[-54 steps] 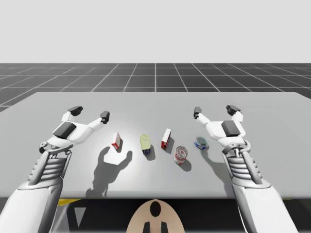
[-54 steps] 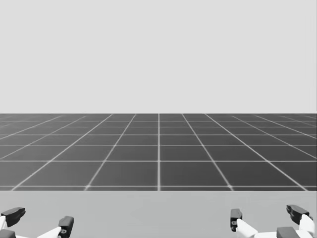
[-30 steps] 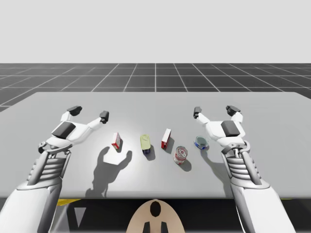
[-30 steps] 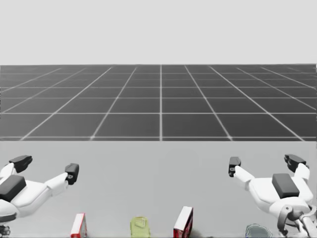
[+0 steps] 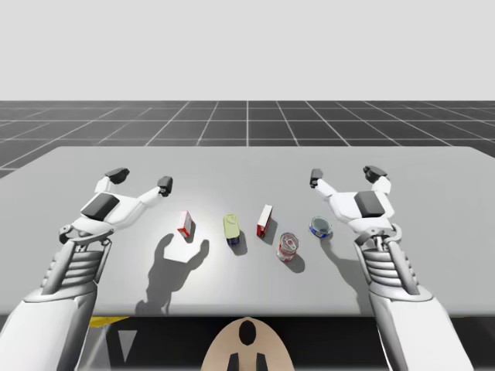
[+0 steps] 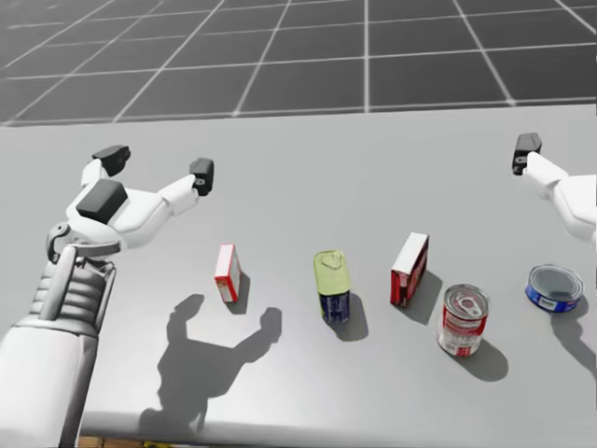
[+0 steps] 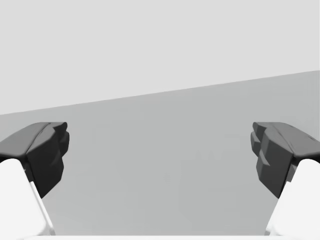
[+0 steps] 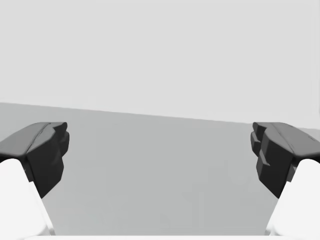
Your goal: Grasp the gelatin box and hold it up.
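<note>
Cardboard, so I'd guess light, stiff, crushable. Your gelatin box [image 6: 227,273], probably the smaller red-white one, stands near the left gripper [image 6: 157,164]. That and the right gripper [image 5: 345,175] both gape wide, empty. Pinch its broad faces gently.

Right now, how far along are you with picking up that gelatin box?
Nothing done yet: the smaller red-and-white box and the bigger red-and-white box stand untouched on the table. In hand: my left tool and right tool hover open, holding nothing. To do: reach the wanted box, close on it, lift it.
</note>
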Motion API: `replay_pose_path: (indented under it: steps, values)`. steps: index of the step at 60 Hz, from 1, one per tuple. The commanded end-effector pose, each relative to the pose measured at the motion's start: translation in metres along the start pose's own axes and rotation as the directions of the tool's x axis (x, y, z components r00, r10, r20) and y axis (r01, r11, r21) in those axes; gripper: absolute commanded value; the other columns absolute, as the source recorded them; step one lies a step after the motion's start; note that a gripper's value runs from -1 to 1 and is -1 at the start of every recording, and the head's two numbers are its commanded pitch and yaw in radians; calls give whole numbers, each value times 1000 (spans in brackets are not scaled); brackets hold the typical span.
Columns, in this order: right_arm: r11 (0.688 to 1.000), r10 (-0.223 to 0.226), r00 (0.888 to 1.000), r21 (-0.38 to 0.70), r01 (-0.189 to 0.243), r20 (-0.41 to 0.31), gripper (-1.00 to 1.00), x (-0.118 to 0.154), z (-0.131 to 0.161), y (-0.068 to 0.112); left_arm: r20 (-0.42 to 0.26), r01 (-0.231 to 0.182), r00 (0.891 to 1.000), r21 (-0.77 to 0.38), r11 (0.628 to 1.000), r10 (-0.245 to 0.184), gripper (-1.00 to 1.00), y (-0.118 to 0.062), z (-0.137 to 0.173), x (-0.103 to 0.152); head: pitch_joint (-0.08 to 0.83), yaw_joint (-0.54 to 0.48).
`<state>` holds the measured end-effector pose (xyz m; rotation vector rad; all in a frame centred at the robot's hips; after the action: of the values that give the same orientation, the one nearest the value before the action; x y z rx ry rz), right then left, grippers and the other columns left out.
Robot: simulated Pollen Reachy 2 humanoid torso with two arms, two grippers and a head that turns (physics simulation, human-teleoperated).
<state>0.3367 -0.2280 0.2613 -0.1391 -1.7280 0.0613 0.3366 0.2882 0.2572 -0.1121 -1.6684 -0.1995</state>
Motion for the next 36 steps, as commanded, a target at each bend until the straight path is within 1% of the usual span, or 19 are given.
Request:
replay_pose_path:
  steps: [1,13,19,24,26,29,31,32,33,34,35,36]
  values:
    - [1000,4,1000,0,-4,4,-1000,1,1,-1,-1,0,1000,0,1000,0,-1000,0,0,0,593,204]
    - [1000,13,1000,7,-13,1,-1000,0,2,1,1,-1,1000,-13,1000,1,-1000,-3,1,1,646,295]
    - [1000,14,1000,9,-14,-2,-1000,0,2,2,4,-4,1000,-20,1000,4,-1000,-5,1,3,662,315]
    - [1000,14,1000,9,-14,-2,-1000,-1,2,3,3,-23,1000,-28,999,23,-1000,-8,4,6,667,322]
    - [1000,14,1000,9,-14,-2,-1000,-1,2,3,4,-23,1000,-28,999,23,-1000,-9,5,7,667,323]
    - [1000,15,1000,9,-15,-3,-1000,-2,1,3,-19,-21,1000,-6,1000,21,-1000,-14,7,9,668,320]
    - [1000,17,1000,8,-17,-3,-1000,-2,1,3,-31,-9,999,8,1000,9,-1000,-16,8,10,667,320]
    - [1000,20,1000,7,-20,-4,-1000,-2,1,3,-50,5,999,32,999,-4,-1000,-18,10,11,664,320]
    - [1000,21,1000,6,-21,-4,-1000,-3,1,3,-63,7,998,43,999,-4,-1000,-19,11,11,662,320]
    - [1000,23,1000,5,-22,-5,-1000,-3,1,2,-89,7,996,58,998,-2,-1000,-20,12,12,659,321]
    - [1000,25,1000,3,-25,-5,-1000,-4,0,2,-125,0,992,67,998,9,-1000,-21,13,13,657,320]
    - [1000,25,1000,3,-25,-5,-1000,-4,0,2,-142,-5,990,68,998,15,-1000,-22,14,13,656,320]
